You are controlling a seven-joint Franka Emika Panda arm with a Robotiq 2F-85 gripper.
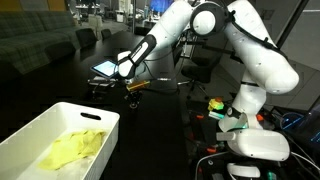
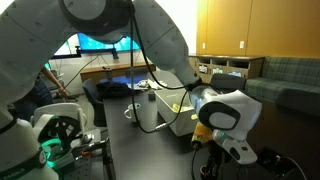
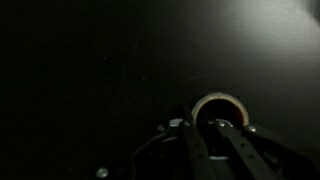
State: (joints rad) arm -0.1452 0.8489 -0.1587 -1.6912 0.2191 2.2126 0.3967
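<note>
Reaching low across dark table (image 1: pixel 150 120) with gripper (image 1: pixel 133 88), holding fingers nearly together at near rim of pale ring (image 3: pixel 220 97). Lying flat on tabletop right at fingertips in wrist view; not showing clearly whether actually pinched. Sitting well apart at table's near end: white bin (image 1: pixel 30 128) holding yellow cloth (image 1: pixel 75 150). Likely risking slip: pinching thin rim off-centre, tilting or dropping ring, sending it rolling off table.

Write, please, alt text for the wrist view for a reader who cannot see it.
The gripper, jaws nearly closed, reaches from the bottom edge to the near rim of a pale ring on a dark surface. Whether it grips the ring is unclear.
</note>
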